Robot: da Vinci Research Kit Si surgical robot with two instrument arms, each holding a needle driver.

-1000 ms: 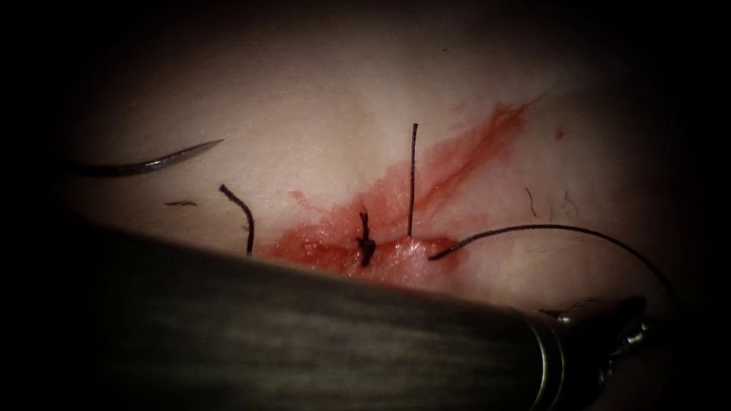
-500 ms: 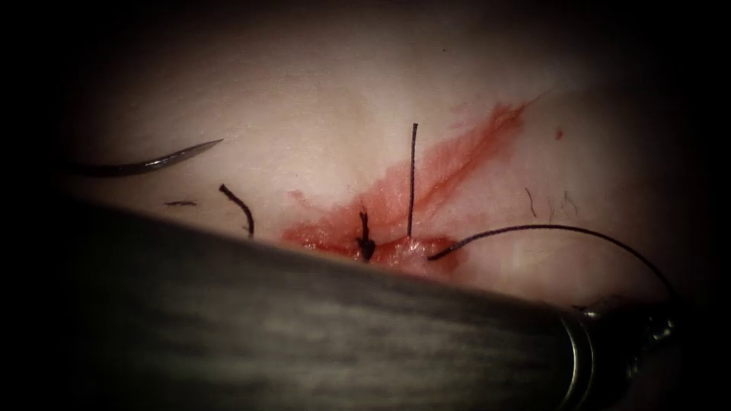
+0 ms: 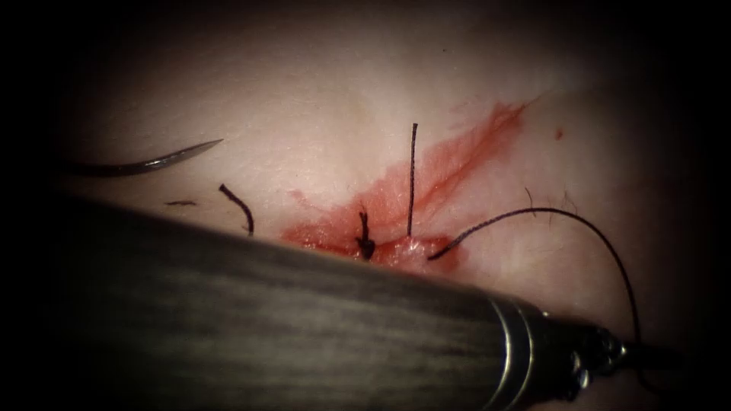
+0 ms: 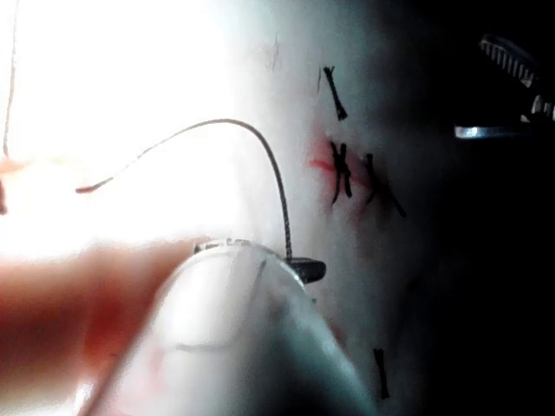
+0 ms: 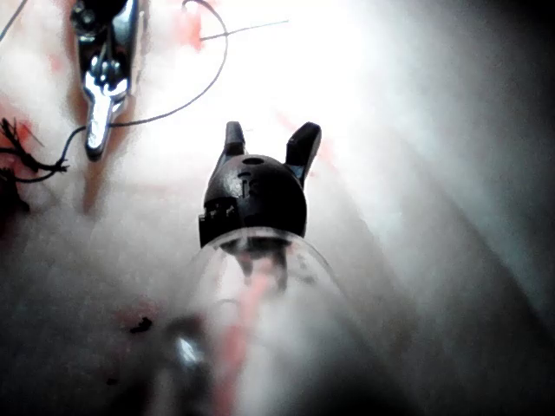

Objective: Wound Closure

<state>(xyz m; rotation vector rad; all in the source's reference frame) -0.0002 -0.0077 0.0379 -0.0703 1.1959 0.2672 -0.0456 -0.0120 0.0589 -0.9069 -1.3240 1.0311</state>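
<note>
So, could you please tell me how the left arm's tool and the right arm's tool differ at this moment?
The left tool has its jaws shut on the thread, while the right tool has its jaws open and holds nothing. The left tool is linked to the cut by that arcing thread, and the right tool touches no thread. Neither holds the needle, which lies on the tissue left of the cut, tip free.

Left tool shut on thread, which arcs off over tissue; dark stitches beside it; right tool jaws apart.
</note>
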